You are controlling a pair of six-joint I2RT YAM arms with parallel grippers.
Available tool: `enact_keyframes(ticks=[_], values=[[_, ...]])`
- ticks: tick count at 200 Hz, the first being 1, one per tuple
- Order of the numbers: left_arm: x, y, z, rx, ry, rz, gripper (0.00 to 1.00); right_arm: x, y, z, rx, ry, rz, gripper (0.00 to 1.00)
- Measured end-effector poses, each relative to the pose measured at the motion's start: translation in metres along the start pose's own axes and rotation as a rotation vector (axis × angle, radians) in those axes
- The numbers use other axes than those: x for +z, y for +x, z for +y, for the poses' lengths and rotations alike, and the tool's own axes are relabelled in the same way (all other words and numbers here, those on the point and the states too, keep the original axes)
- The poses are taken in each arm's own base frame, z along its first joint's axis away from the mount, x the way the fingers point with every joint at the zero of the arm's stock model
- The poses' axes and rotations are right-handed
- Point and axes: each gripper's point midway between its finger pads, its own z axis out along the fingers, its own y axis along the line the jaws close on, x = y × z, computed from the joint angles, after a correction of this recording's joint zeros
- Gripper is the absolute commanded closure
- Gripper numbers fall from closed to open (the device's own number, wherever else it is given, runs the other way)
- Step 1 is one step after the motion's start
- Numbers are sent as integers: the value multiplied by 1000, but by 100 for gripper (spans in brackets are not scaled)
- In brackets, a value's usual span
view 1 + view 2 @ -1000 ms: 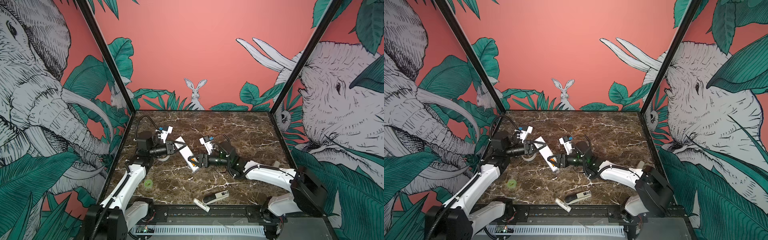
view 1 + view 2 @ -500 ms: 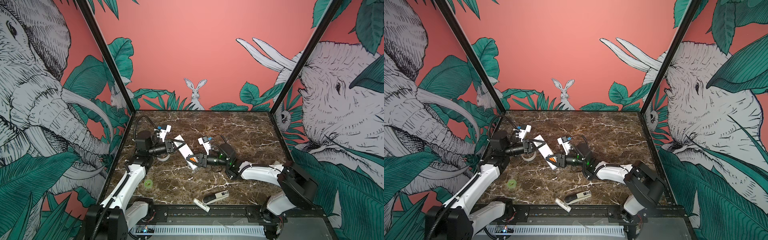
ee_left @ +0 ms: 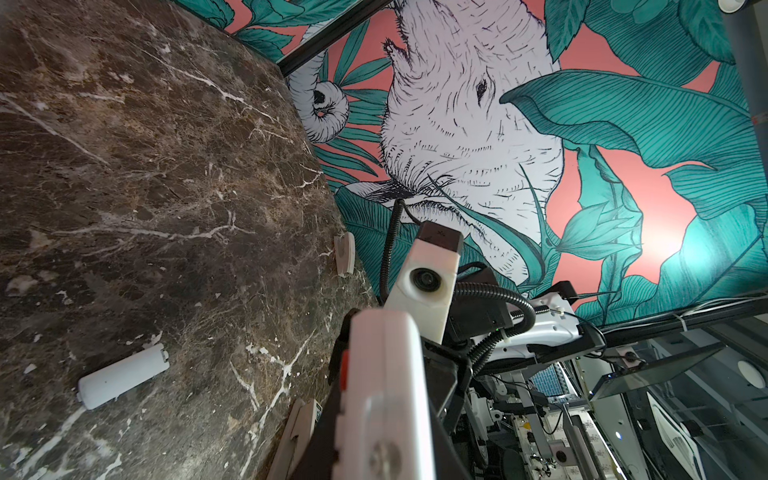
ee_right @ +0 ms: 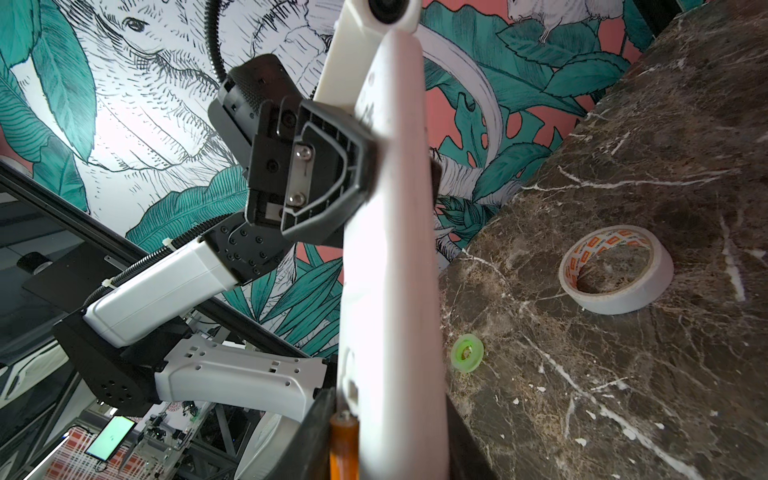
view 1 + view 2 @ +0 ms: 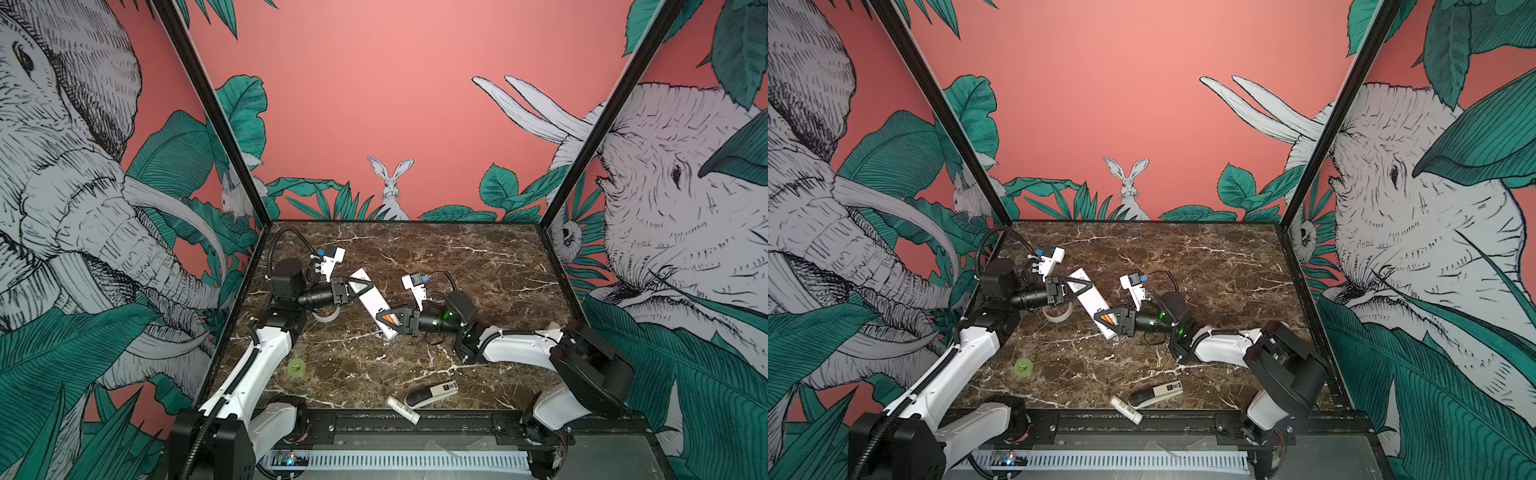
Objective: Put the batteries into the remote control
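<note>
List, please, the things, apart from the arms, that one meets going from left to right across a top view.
green ring → tape roll → remote control → black-and-white device

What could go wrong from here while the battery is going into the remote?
1. The left tool grips the remote only at its far end, so a push from the right tool at the near end may twist it loose.
2. The battery sits wedged between one jaw and the remote's edge. I can't tell whether it's seated, so it might pop out and roll across the table.
</note>
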Motion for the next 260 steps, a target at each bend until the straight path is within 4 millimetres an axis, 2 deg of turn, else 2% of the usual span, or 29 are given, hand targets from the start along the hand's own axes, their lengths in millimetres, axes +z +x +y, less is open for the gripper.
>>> enact_keyframes(ticks=[78, 116, 260], values=[[-3, -12, -1, 56, -23, -37, 100, -5, 0, -13, 53, 11, 4, 54], [-3, -12, 0, 62, -28, -35, 100, -8, 2, -12, 52, 33, 22, 61], [-4, -7, 0, 48, -26, -19, 100, -13, 6, -9, 44, 12, 35, 72]])
